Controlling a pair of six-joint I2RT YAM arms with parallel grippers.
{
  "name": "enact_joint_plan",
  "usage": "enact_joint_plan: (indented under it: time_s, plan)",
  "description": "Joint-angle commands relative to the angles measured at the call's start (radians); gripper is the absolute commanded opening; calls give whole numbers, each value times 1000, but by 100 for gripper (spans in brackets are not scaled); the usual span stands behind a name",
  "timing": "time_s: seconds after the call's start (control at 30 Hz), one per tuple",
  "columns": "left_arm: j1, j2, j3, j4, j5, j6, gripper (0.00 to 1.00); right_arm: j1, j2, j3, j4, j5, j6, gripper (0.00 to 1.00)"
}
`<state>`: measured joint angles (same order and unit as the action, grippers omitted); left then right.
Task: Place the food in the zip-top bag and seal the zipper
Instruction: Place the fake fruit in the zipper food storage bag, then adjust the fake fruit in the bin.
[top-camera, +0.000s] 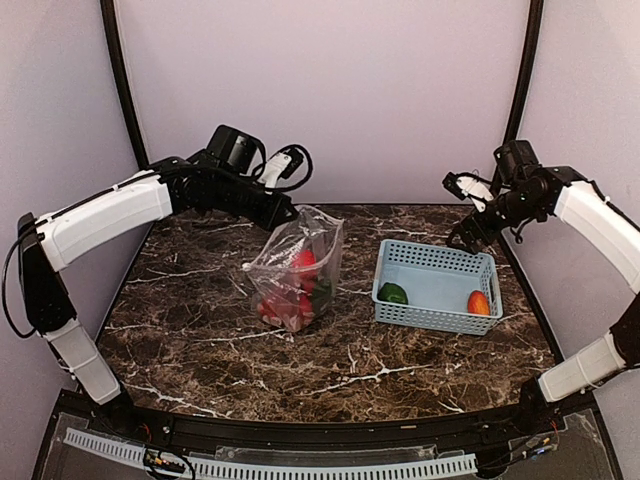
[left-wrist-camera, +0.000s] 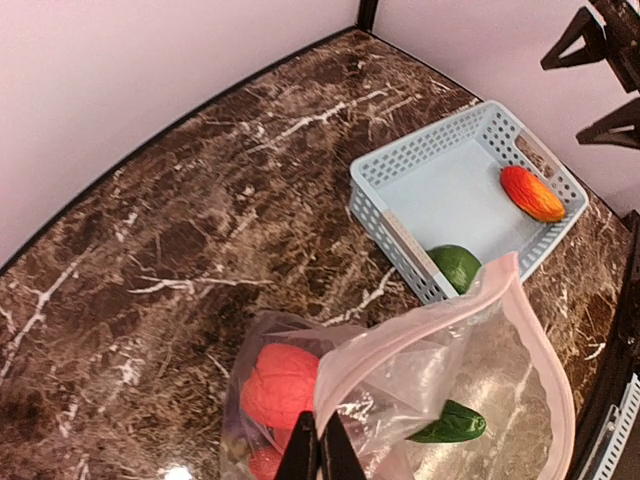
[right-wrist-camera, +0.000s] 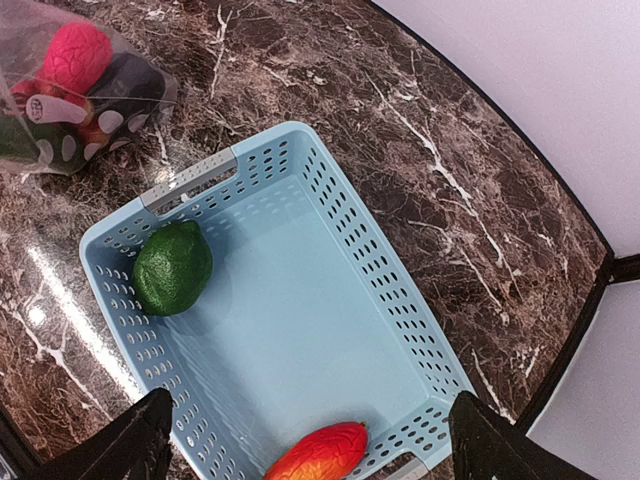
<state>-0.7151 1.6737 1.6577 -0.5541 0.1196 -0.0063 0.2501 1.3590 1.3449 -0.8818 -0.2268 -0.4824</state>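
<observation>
At the upper left of the top view my left gripper (top-camera: 284, 212) is pinched shut on the top edge of the zip-top bag (top-camera: 298, 268), which stands near the middle of the frame on the dark marbled table (top-camera: 200, 330). I hold it up there so the thin film does not slump and the mouth gapes for loading. In the left wrist view the zipper (left-wrist-camera: 415, 322) is a pale pink strip looping round that open mouth, not pressed together anywhere I can see. The bag is crinkly clear plastic with faint grey dots, and through it show a bumpy red-pink strawberry (left-wrist-camera: 280, 385) and a glossy dark green vegetable (left-wrist-camera: 450, 424). Right of the bag, apart from it, sits the light-blue basket (top-camera: 430, 316), rigid plastic with perforated walls. A round, pebbled green piece (top-camera: 393, 293) lies at its left end and a smooth, tapering orange-red piece (top-camera: 479, 302) at its right end. At the upper right my right gripper (top-camera: 468, 237) hangs above the basket's far rim with fingers spread wide and nothing between them, placed, I judge, to come down on one of those two.
</observation>
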Motion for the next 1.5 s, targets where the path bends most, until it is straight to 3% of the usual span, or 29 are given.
enact_joint_plan:
  time_s: [0.0,0.17,0.47,0.7,0.93,1.13,1.47]
  plan:
    - [7,-101,-190,236,137,-98,1,-26,-31,-32,-21,-1,-15,93]
    - [6,-221,-368,410,148,-187,1,-45,13,-35,-65,-50,-24,90]
    - [5,-307,-411,456,103,-204,1,-46,134,-45,-19,-222,-10,85]
    - [6,-299,-420,474,126,-217,1,-41,309,-4,13,-360,-22,72]
    - [5,-309,-422,468,102,-204,1,-34,363,6,48,-417,-34,71]
    - [5,-304,-418,456,90,-192,1,-34,365,47,-61,-255,-67,70]
    - [-7,-329,-416,451,80,-190,1,-35,258,-57,-127,85,-91,69]
